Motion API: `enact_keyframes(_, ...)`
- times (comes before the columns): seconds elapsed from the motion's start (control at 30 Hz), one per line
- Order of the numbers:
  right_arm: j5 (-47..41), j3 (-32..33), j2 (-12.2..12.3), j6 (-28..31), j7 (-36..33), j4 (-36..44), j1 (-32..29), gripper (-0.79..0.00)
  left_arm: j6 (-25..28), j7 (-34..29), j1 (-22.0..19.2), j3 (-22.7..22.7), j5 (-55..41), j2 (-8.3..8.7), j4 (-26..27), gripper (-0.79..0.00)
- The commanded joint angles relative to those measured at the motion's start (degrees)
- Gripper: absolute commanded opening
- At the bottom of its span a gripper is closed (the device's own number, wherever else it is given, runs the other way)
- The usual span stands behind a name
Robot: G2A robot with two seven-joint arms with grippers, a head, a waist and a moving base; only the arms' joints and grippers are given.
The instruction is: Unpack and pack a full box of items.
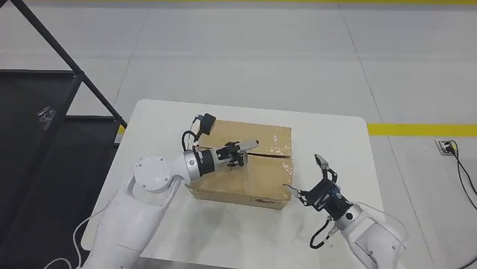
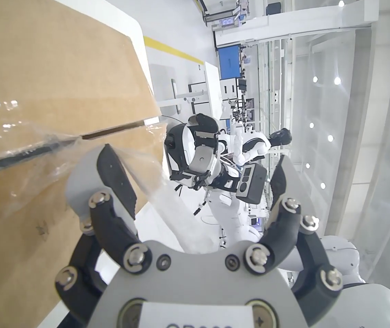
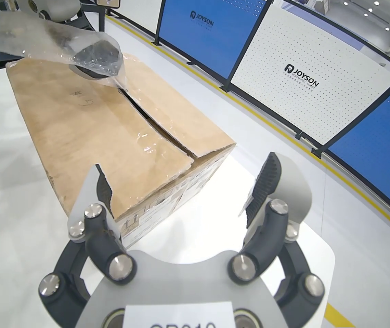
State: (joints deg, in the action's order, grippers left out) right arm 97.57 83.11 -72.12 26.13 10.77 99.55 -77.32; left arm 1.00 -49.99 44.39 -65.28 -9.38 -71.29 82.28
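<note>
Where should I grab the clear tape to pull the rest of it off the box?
Pinch the loose flap of tape, coming from above the box. That end is already lifted off the cardboard and draped over a finger of the left gripper. The rest lies flat along the top seam, with no edge to catch.

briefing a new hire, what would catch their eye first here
A brown cardboard box sits on the white table, flaps shut. A strip of clear tape, partly peeled off its top seam, clings to the left end effector above the box. The right end effector is open beside the box's near corner.
</note>
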Motion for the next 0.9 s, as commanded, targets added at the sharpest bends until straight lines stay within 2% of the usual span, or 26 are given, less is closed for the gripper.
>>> enact_keyframes(0.0, -0.2, 0.0, 0.1, 0.1, 0.1, -0.4, 0.2, 0.0, -0.5, 0.0, -0.3, -0.1, 0.8, 0.1, 0.6, 0.0)
enact_keyframes(0.53, -1.4, -0.4, 0.7, 0.2, 1.9, -3.6, 1.2, 0.0, -2.6, -1.0, -2.4, -1.0, 5.8, 0.92, 2.9, 0.0)
enact_keyframes(0.87, -1.6, -2.1, 0.9, 1.6, 2.1, -5.2, 3.1, 0.0, -1.9, -0.5, -3.2, -2.9, 6.5, 1.45, 4.5, 0.0)
